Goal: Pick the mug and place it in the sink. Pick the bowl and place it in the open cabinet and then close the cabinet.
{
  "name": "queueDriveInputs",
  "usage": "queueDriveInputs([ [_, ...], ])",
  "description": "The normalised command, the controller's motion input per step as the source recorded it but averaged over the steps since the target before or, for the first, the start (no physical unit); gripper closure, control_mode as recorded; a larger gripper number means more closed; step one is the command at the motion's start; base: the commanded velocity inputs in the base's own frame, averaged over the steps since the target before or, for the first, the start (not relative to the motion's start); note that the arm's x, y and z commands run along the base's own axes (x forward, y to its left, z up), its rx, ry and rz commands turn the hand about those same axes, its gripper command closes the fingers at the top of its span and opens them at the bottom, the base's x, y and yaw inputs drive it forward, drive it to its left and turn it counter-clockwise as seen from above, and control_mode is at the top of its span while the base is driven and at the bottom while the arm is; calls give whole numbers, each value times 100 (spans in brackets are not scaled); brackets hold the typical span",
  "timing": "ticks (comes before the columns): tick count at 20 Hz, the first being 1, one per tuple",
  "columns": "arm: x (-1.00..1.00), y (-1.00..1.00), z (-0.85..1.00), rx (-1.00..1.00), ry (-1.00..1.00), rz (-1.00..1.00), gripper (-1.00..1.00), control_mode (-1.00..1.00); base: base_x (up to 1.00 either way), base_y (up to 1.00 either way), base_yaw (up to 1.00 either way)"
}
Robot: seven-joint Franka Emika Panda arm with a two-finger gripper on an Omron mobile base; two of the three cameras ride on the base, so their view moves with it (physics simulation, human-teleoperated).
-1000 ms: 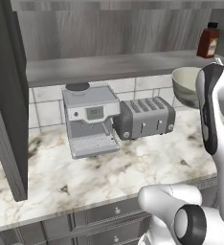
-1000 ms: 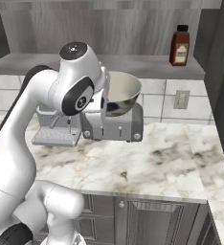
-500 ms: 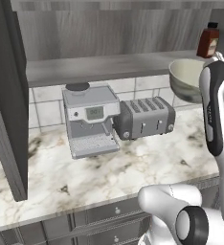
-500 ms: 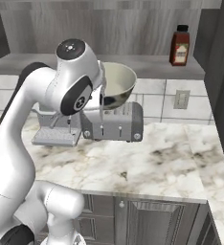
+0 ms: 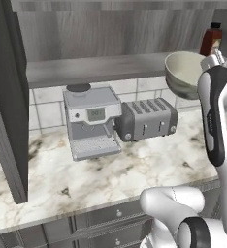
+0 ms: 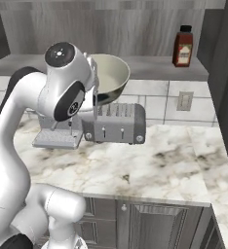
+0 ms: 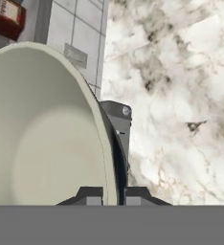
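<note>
Here the bowl hangs in the air at the height of the cabinet shelf, held upright by its rim, its pale cream inside facing up. In the left base view it sits just in front of the shelf's right end, above the right side of the toaster. In the right base view the bowl is directly above the toaster and well clear of it, with the shelf edge behind it. The claw is pinched narrow on the bowl's rim: in the hand view the wall of the bowl rises between the two dark fingertips, one inside and one outside.

On the same shelf, to the right of the bowl and apart from it, stands a red-brown bottle with a dark cap. The cabinet door stands open at the left of the left base view, swung out over the table.

Below, on the marbled table, a grey coffee machine stands just left of the toaster, close to touching it, both against the white tiled wall. A wall socket is set in the tiles to the right of the toaster. Grey drawer fronts run under the table's front edge.
</note>
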Motion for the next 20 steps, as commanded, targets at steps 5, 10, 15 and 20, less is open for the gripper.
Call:
queueDriveInputs([
  [5, 20, 19, 12, 0, -9, 0, 100, -100, 0, 0, 0],
  [10, 34, 16, 18, 0, 0, 0, 100, -100, 0, 0, 0],
  [15, 28, 6, 26, 0, 0, 1, 100, -100, 0, 0, 0],
  [20, 28, 0, 17, 0, 0, 5, 100, -100, 0, 0, 0],
])
